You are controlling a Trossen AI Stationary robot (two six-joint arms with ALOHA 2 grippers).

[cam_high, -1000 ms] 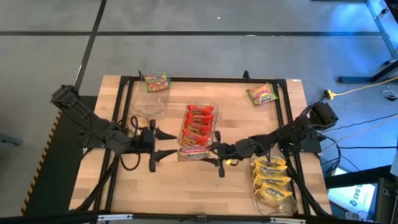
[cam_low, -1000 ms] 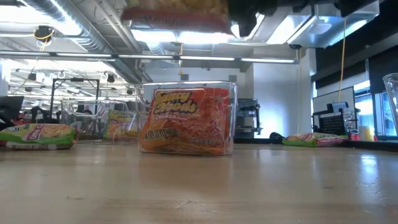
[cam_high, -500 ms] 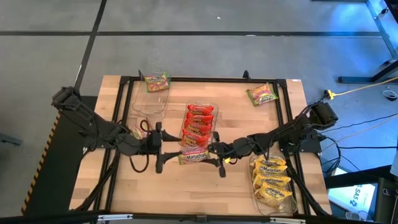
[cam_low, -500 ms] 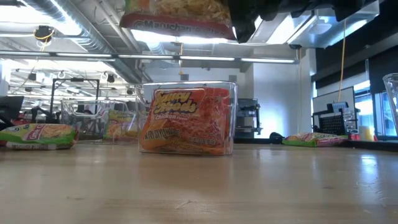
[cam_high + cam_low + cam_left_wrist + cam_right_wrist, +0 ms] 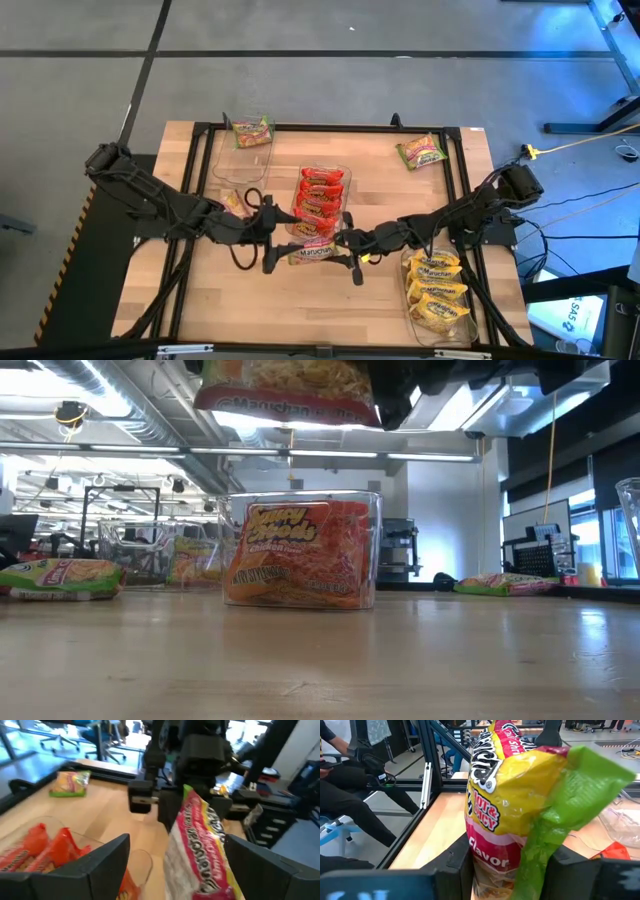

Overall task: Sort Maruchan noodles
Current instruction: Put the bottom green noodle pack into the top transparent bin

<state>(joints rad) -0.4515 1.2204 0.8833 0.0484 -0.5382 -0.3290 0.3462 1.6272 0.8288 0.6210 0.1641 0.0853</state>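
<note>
the noodles are mostly sorted already — red packets (image 5: 320,198) fill the middle tray (image 5: 347,178), yellow ones (image 5: 437,291) the near right tray (image 5: 409,300), one green packet (image 5: 251,131) lies in the far left tray (image 5: 232,167) and another (image 5: 421,151) lies loose at the far right of the tabletop (image 5: 300,300). the packet in play (image 5: 312,250), yellow and red with a green edge, hangs above the tabletop just near of the middle tray, gripped at one end by the right claw (image 5: 347,243).

what has changed in the last second: the left claw (image 5: 272,238) has moved right from a little short of the packet to just beside its free end, and its fingers (image 5: 100,862) have spread a little wider, now fully apart with nothing between them. the packet has barely moved. this looks like a handover — right to left — so the green-edged packet can likely go to the far left tray. the left claw has yet to clench, and the right should hold until it does.
</note>
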